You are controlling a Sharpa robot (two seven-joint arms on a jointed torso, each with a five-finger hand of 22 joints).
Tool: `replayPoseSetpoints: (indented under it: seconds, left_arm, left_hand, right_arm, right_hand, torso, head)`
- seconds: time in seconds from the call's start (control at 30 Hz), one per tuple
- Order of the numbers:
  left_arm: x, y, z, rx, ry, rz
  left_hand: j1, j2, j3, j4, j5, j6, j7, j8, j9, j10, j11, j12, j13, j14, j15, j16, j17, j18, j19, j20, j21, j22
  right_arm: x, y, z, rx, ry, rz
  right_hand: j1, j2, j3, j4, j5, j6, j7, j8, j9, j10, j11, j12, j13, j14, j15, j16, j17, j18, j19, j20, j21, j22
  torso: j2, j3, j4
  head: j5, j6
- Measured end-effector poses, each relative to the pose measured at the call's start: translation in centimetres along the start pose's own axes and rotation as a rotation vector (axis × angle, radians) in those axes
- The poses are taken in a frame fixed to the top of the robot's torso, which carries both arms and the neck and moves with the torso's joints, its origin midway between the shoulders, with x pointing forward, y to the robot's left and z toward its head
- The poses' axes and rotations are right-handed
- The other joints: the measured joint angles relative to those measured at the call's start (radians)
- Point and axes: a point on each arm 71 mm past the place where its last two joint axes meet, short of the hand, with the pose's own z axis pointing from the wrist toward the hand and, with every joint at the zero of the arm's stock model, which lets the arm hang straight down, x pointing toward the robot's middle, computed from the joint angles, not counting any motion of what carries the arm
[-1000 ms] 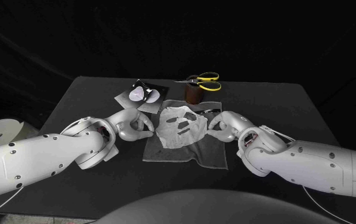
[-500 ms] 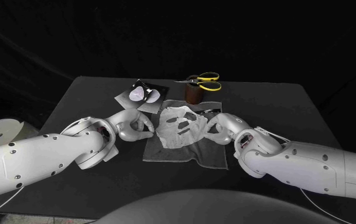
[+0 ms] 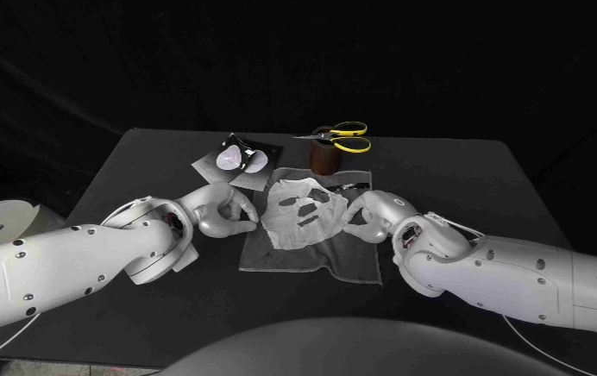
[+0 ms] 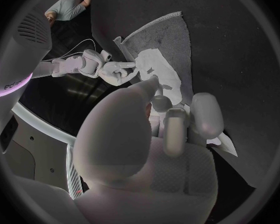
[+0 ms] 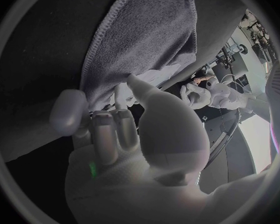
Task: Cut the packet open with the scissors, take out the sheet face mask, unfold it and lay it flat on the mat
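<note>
The white sheet face mask [image 3: 306,212] lies unfolded on the grey mat [image 3: 311,255] at the table's middle. My right hand [image 3: 373,215] is at the mask's right edge, and in the right wrist view its thumb and fingertips [image 5: 119,98] pinch that edge of the mask [image 5: 154,77]. My left hand [image 3: 222,210] sits at the mat's left side with its fingers curled in and nothing between them, just short of the mask [image 4: 157,70]. The cut packet [image 3: 233,161] lies behind the left hand. The yellow-handled scissors [image 3: 342,137] lie at the back.
A small brown cup [image 3: 326,161] stands under the scissors at the mat's far edge. Bare black table [image 3: 485,178] stretches to both sides of the mat and in front of it.
My right hand has barely moved at the mask's right edge. The left hand, mask and mat stay where they were.
</note>
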Motion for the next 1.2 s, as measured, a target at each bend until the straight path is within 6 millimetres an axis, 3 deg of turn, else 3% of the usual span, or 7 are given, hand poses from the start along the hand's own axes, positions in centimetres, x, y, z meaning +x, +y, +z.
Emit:
replayPoseSetpoints:
  seconds: [0.1,0.37,0.67,1.2]
  left_arm:
    - [0.00,0.02,-0.01,-0.001,0.001,-0.002]
    - [0.01,0.03,-0.01,-0.002,0.003,-0.008]
    - [0.01,0.07,-0.05,-0.005,0.004,-0.014]
    - [-0.02,0.17,-0.14,-0.008,0.007,-0.021]
  left_hand:
    - [0.000,0.000,0.000,0.000,0.000,0.000,0.000,0.000,0.000,0.000,0.000,0.000,0.002,0.000,0.000,0.000,0.000,0.000,0.000,0.000,0.000,0.000]
    - [0.000,0.000,0.000,0.000,0.000,0.000,0.000,0.000,0.000,0.000,0.000,0.006,0.006,0.000,0.000,0.000,0.000,0.000,0.000,0.000,0.000,0.000]
    - [0.000,0.000,0.003,0.003,0.000,0.002,-0.002,-0.004,0.000,0.000,0.000,0.006,0.009,0.000,0.000,0.000,0.000,0.000,0.000,0.000,0.003,0.001]
    - [0.000,0.000,0.006,0.000,0.000,0.002,-0.002,-0.004,-0.001,0.000,0.000,0.006,0.006,0.000,0.000,0.000,0.000,0.000,0.000,0.000,0.003,0.001]
  right_arm:
    - [0.01,0.03,0.04,-0.004,-0.003,-0.007]
    - [0.01,0.18,0.23,-0.018,-0.014,-0.028]
    - [-0.05,0.33,0.46,-0.038,-0.032,-0.058]
    - [-0.41,0.38,-0.18,-0.061,-0.063,-0.055]
  right_hand:
    - [0.035,0.016,0.016,-0.016,0.000,0.008,0.005,0.000,-0.002,0.000,0.000,0.000,0.000,-0.001,0.001,0.000,0.000,0.000,0.000,0.000,0.000,0.000]
    - [0.101,0.067,0.073,-0.061,0.000,0.060,-0.008,0.007,0.000,0.000,0.000,0.010,0.000,0.000,-0.004,0.000,0.000,0.000,0.000,0.000,0.016,0.000]
    - [0.104,0.069,0.083,-0.072,-0.002,0.107,-0.026,0.040,0.017,0.002,-0.013,0.018,0.000,0.001,-0.015,-0.003,0.001,0.000,0.006,-0.006,0.033,-0.001]
    - [0.080,0.081,0.094,-0.055,-0.002,0.114,-0.040,0.061,0.032,0.000,-0.032,0.039,0.000,0.001,-0.029,0.000,0.001,0.000,0.008,-0.021,0.042,0.000]
  torso:
    - [0.000,-0.0004,0.0000]
    - [0.000,-0.0003,-0.0001]
    - [0.000,-0.0001,-0.0003]
    - [-0.001,-0.0002,0.0000]
  head:
    - [0.000,0.000]
    - [-0.001,0.000]
    - [-0.002,0.000]
    - [-0.002,0.000]
